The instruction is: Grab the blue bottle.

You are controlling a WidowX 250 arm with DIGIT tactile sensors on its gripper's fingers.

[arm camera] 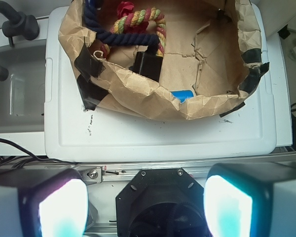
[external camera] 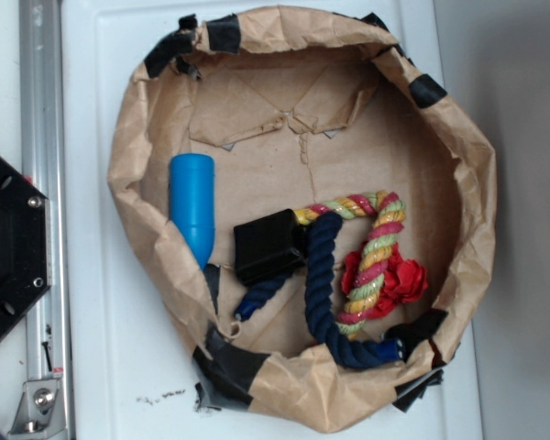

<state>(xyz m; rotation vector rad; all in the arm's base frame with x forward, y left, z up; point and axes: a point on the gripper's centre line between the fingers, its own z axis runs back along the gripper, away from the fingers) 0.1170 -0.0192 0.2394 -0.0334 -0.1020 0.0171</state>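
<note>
So I'm sitting above the setup right now with the end effector point(arm camera: 145, 207) spread wide and holding nothing. In the wrist view both fingers point(arm camera: 59, 207) fill the bottom corners with a big gap between them, and the thing hangs back over the robot base, well short of the bag.

The blue bottle point(external camera: 192, 206) is lying on its side inside the rolled-down paper bag point(external camera: 128, 174), pressed up along the wall on the side nearest the robot. Its flat base points toward one end of the bag and the narrow neck runs down toward the black box point(external camera: 268, 245). From the wrist cam I only catch a sliver of blue point(arm camera: 182, 95) peeking over the crumpled rim, ahead of the end effector and a bit right of centre.

My take on doing this well: go forward and up over the rim first, then drop straight down, since that paper wall looks like it would snag a finger on a low approach. I'd line the fingers across the fat cylindrical part, not the neck. One finger has to slip between bottle and bag wall, which looks tight. The navy rope point(external camera: 323, 275) and multicoloured rope point(external camera: 371, 266) sit farther in, so they shouldn't get in the way.
</note>
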